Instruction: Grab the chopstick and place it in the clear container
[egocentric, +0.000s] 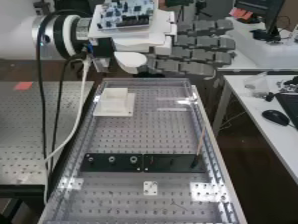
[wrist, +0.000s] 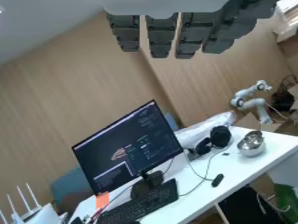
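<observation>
Room: wood-panelled wall (wrist: 60, 110) behind, a white desk (wrist: 211, 187) in front of it.
Bench surface: perforated metal plate (egocentric: 113, 140), inside see-through side walls.
Chopstick: thin, upright with a slight tilt, its lower end at the right-hand part of a black strip (egocentric: 163, 163), as the high view has it. Chopstick (egocentric: 200, 142) is apart from my hand.
Black strip: lies across the bench plate; round fittings (egocentric: 112, 159) sit on its left half.
Pale square piece: further up the bench plate (egocentric: 114, 102), well apart from the chopstick. Probably the clear container; I cannot confirm that from its look.
My hand: above the far end of the bench (egocentric: 199, 42), fingers extended and relaxed, grasping nothing.
Side table: to the right of the bench (egocentric: 256, 107), mouse (egocentric: 275, 117) on it.
White desk: monitor (wrist: 130, 150), keyboard (wrist: 143, 205) and metal bowl (wrist: 251, 144) on it.
Progress: start stage, I judge. Chopstick not yet grasped.
Remaining: approach, pinch the shaft, lift it clear of the strip, carry it over, place it, release.
Risk: a thin shaft could tip or slip if my fingers meet it off-centre.
</observation>
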